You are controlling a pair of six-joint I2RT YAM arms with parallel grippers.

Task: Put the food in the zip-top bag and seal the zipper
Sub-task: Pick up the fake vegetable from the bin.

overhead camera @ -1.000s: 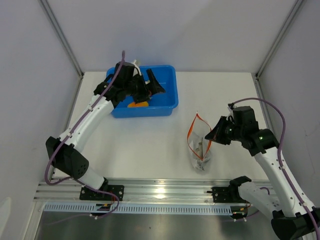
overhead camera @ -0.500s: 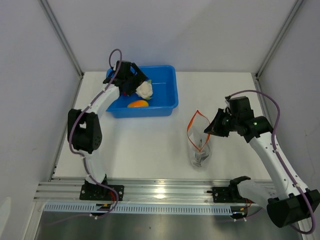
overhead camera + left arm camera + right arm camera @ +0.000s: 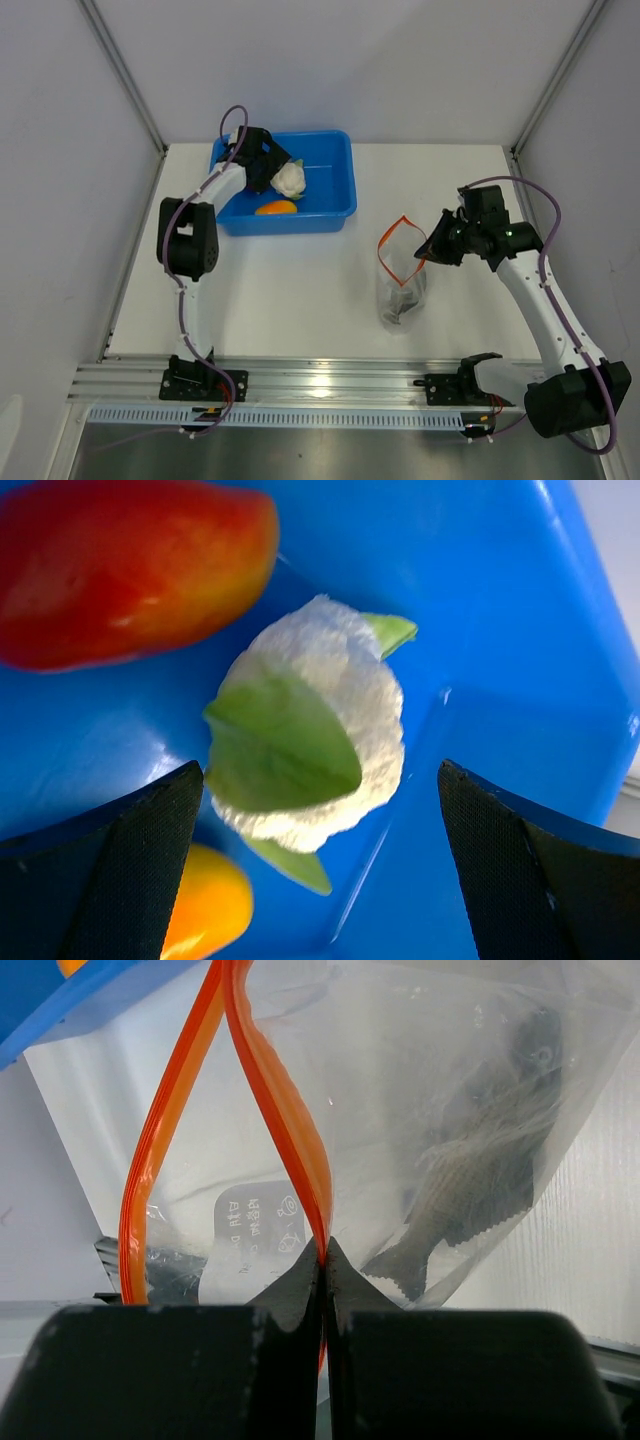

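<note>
Right of the bench's (image 3: 290, 310) middle we see the zip-top bag (image 3: 402, 292) standing, a grey fish (image 3: 478, 1165) inside, its zipper (image 3: 285, 1110) gaping and pinched by our clenched right gripper (image 3: 323, 1252). At the far left corner, our left gripper (image 3: 320, 772), released, hovers over the cauliflower (image 3: 325, 675), red pepper (image 3: 120, 570) and orange piece (image 3: 276, 208) in the blue tub (image 3: 338, 185).

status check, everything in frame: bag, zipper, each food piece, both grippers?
zip-top bag: upright on the table, mouth open.
zipper: unsealed, spread in a loop.
grey fish: inside the bag.
cauliflower: in the blue tub, not gripped.
red pepper: in the tub.
orange piece: in the tub.
left gripper: open, over the cauliflower.
right gripper: shut on the zipper.
</note>
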